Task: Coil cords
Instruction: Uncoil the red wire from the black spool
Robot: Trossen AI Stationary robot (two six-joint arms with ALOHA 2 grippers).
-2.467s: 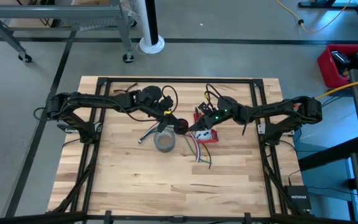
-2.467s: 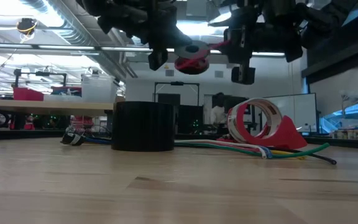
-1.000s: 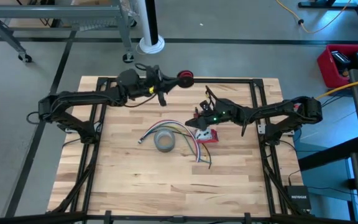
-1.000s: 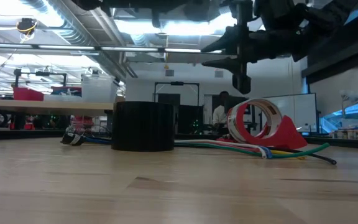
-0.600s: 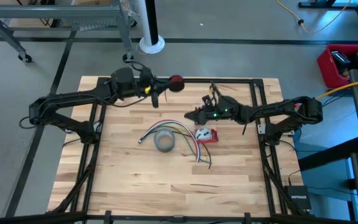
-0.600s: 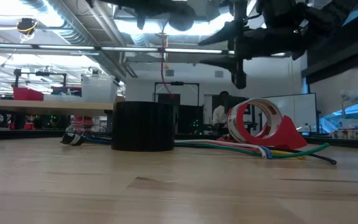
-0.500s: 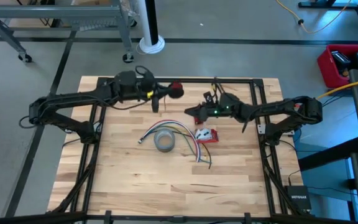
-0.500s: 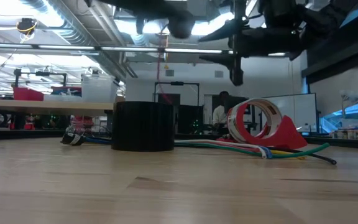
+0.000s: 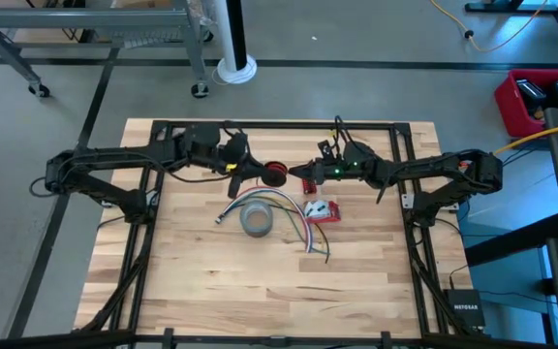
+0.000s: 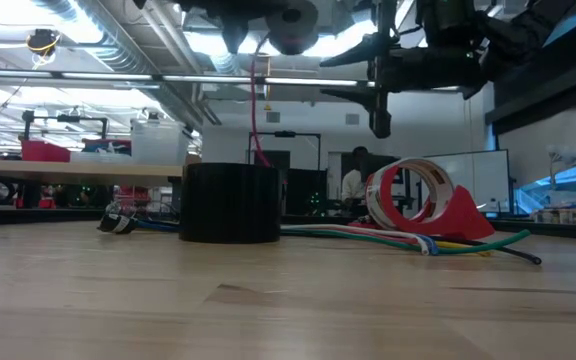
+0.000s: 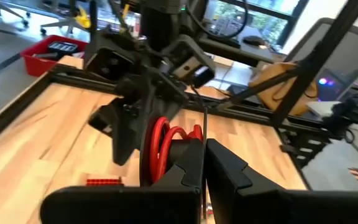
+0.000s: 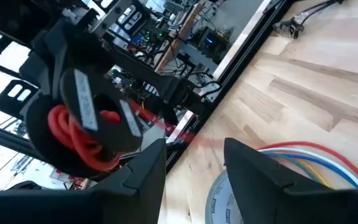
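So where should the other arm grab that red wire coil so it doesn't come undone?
Probably across the bundled loops of the red wire coil, not the loose strand trailing down from it. The left end effector is shut on the coil's left side above the table, so its right side is bare. The open right end effector already faces that side and could come in level.

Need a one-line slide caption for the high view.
Left hand shut on the red wire coil above the table, facing the open right hand; grey tape roll and coloured cords below.
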